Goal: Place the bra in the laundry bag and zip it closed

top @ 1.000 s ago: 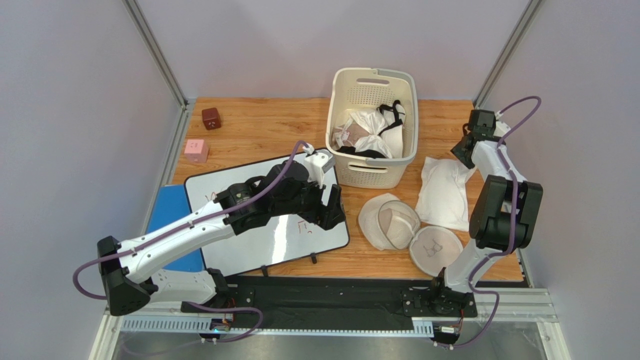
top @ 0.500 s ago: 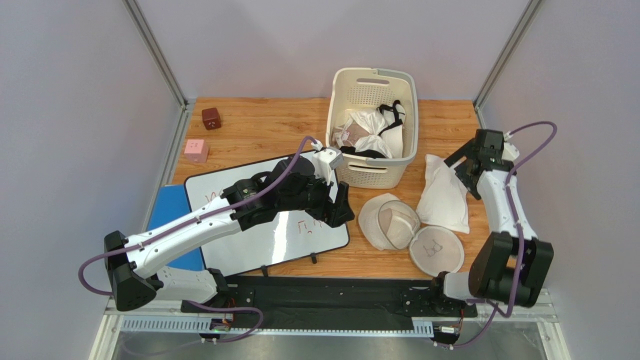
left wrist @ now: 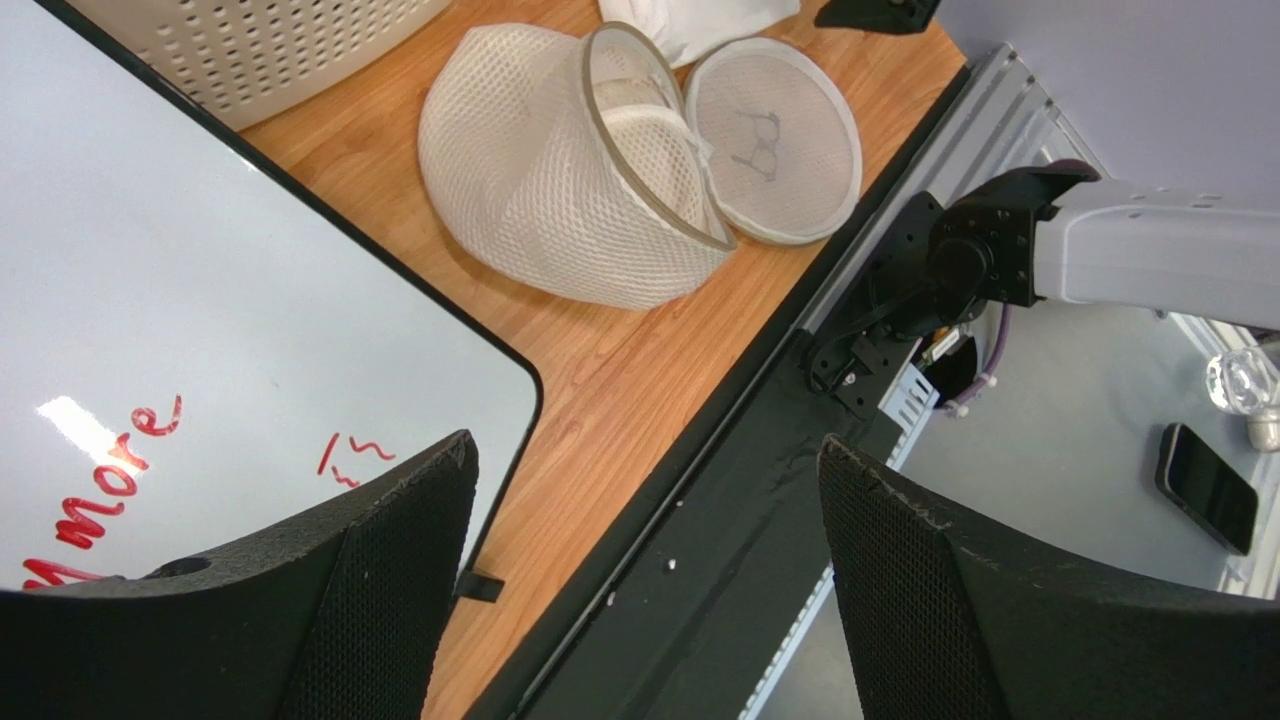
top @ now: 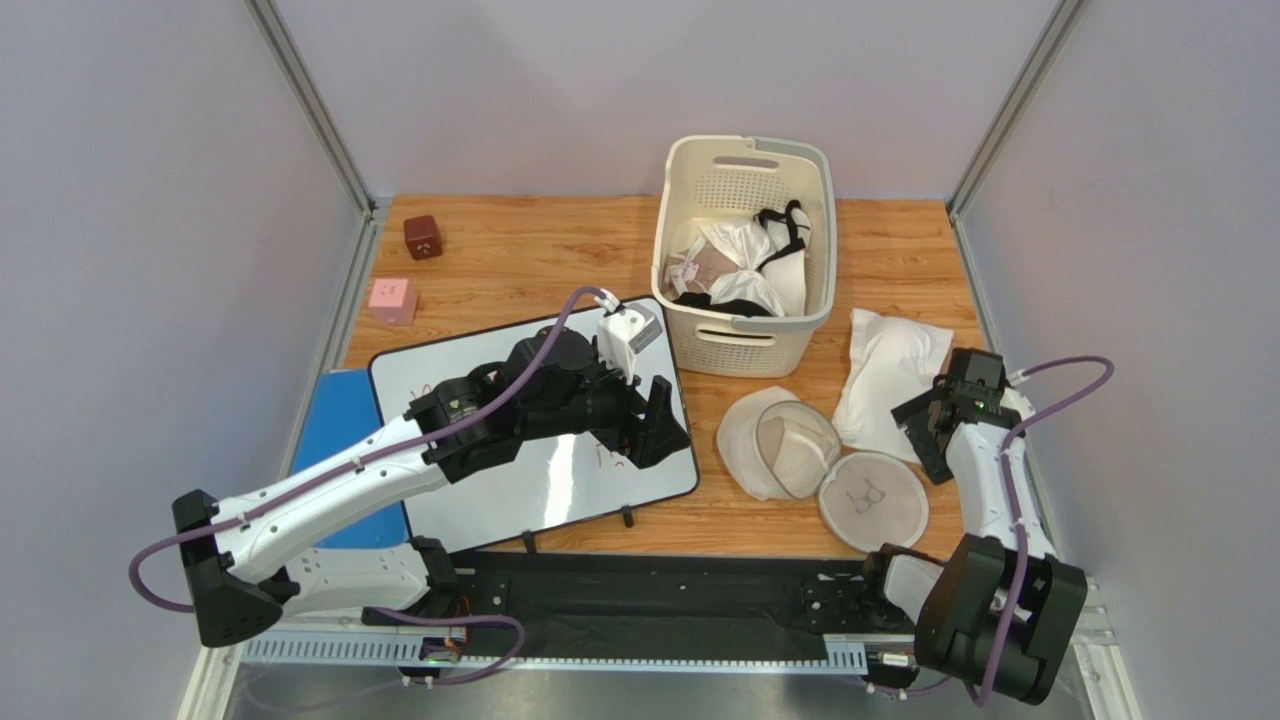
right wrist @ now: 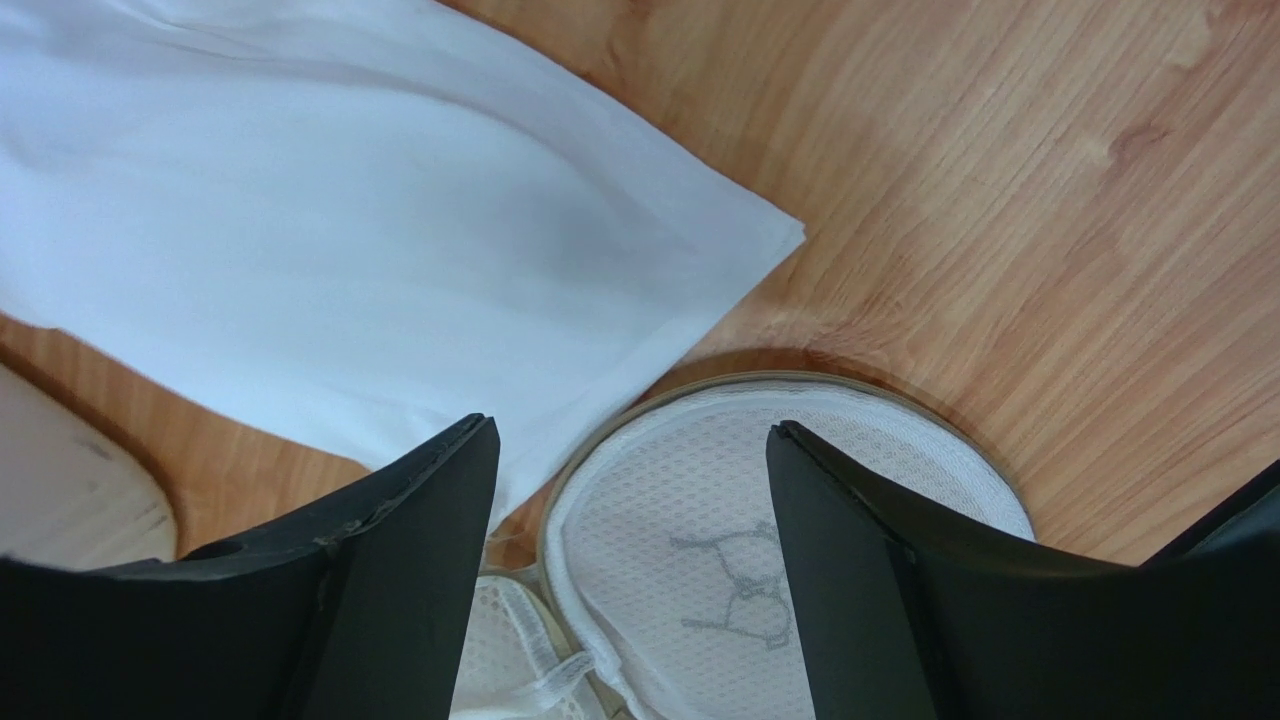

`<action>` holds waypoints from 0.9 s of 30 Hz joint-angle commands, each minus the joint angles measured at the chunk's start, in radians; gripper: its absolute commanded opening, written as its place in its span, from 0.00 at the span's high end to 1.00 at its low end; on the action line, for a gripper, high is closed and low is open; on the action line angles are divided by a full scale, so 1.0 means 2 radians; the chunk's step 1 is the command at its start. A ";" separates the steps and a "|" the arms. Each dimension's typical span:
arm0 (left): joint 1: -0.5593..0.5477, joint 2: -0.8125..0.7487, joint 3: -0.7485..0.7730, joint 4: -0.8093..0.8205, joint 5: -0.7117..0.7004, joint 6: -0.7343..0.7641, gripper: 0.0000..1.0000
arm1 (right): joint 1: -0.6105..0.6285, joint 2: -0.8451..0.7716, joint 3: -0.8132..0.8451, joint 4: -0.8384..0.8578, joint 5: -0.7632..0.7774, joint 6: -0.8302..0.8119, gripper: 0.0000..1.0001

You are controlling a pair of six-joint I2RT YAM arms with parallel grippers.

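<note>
The cloth [top: 890, 383] lies nearly flat on the wood at the right, white and soft [right wrist: 346, 225]. The laundry bag [top: 778, 443] sits unzipped just left of it, its domed half [left wrist: 571, 165] gaping and its flat round half [top: 872, 498] lying nearer the table's front edge. My right gripper [top: 927, 425] hovers open over the cloth's near corner and the flat half [right wrist: 751, 540], with nothing between its fingers [right wrist: 631, 432]. My left gripper [top: 666, 425] is open and empty over the whiteboard's right corner, left of the bag [left wrist: 646, 450].
A cream slatted basket [top: 744, 255] of clothes stands behind the bag. A whiteboard [top: 496, 435] with red writing lies under the left arm, a blue pad [top: 338, 435] beside it. A dark red cube [top: 422, 236] and a pink cube [top: 392, 299] sit far left.
The right gripper opened, let go of the cloth's far edge, and swung toward the near side, ending over the cloth's near corner. The cloth has shifted. The left arm moved only slightly.
</note>
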 commanded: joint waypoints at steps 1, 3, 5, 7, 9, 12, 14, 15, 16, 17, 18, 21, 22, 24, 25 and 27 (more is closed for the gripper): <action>0.003 -0.016 -0.002 0.017 0.000 0.020 0.11 | -0.024 0.018 -0.032 0.055 -0.028 0.009 0.28; 0.003 -0.017 -0.001 0.013 -0.002 0.023 0.11 | -0.038 0.026 -0.051 0.093 -0.044 0.004 0.29; 0.004 -0.016 0.000 0.013 0.000 0.025 0.11 | -0.041 0.031 -0.060 0.122 -0.041 0.000 0.30; 0.004 -0.014 -0.001 0.010 0.001 0.025 0.11 | -0.044 0.037 -0.068 0.139 -0.042 -0.008 0.32; 0.005 -0.012 -0.001 0.009 0.000 0.022 0.11 | -0.044 0.043 -0.074 0.164 -0.046 -0.015 0.33; 0.006 -0.008 -0.001 0.012 0.000 0.021 0.11 | -0.044 0.053 -0.074 0.187 -0.046 -0.026 0.35; 0.006 -0.005 0.001 0.012 0.000 0.019 0.11 | -0.044 0.050 -0.071 0.185 -0.058 -0.036 0.42; 0.006 -0.004 0.002 0.012 0.001 0.019 0.11 | -0.044 0.047 -0.069 0.179 -0.059 -0.034 0.42; 0.006 -0.004 0.002 0.013 -0.001 0.018 0.11 | -0.044 0.045 -0.056 0.165 -0.057 -0.033 0.44; 0.007 -0.003 0.002 0.014 0.000 0.018 0.11 | -0.044 0.037 -0.048 0.121 -0.054 -0.033 0.44; 0.007 -0.002 0.002 0.015 0.001 0.019 0.11 | -0.043 0.028 -0.041 0.099 -0.051 -0.033 0.44; 0.008 0.003 0.001 0.019 0.006 0.021 0.11 | -0.044 -0.008 -0.023 0.037 -0.041 -0.029 0.35; 0.008 0.004 0.000 0.021 0.007 0.021 0.11 | -0.044 -0.015 -0.019 0.033 -0.043 -0.031 0.30; 0.009 0.006 -0.002 0.022 0.013 0.025 0.11 | -0.044 -0.026 -0.005 0.043 -0.033 -0.040 0.25; 0.010 0.006 -0.005 0.023 0.013 0.028 0.11 | -0.044 -0.022 0.004 0.073 -0.032 -0.051 0.21; 0.010 0.002 -0.009 0.019 0.011 0.037 0.11 | -0.046 0.007 0.016 0.098 -0.044 -0.090 0.24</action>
